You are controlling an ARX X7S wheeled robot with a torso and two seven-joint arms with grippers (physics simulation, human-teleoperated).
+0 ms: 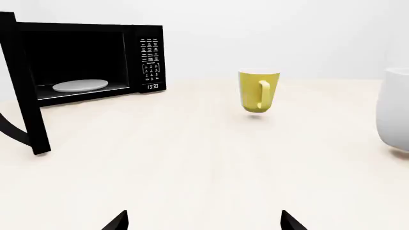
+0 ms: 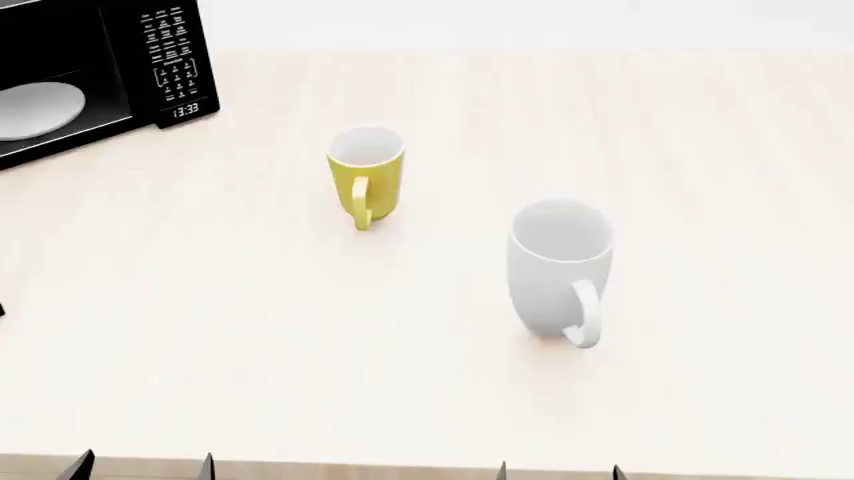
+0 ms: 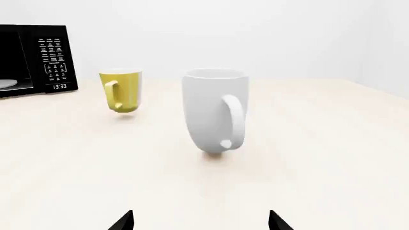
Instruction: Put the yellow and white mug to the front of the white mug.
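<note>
Two dark fingertips of the left tool (image 1: 204, 221) poke into the left wrist view, spread wide over bare tabletop (image 1: 191, 163); beyond stands the yellow and white mug (image 1: 259, 91), upright, with an open microwave (image 1: 83, 57) farther off. From the head, the white mug (image 2: 558, 268) stands upright, nearer than the yellow one and well apart from it. Right wrist view: right tool (image 3: 201, 220) spread, empty, facing the white mug's handle.
</note>
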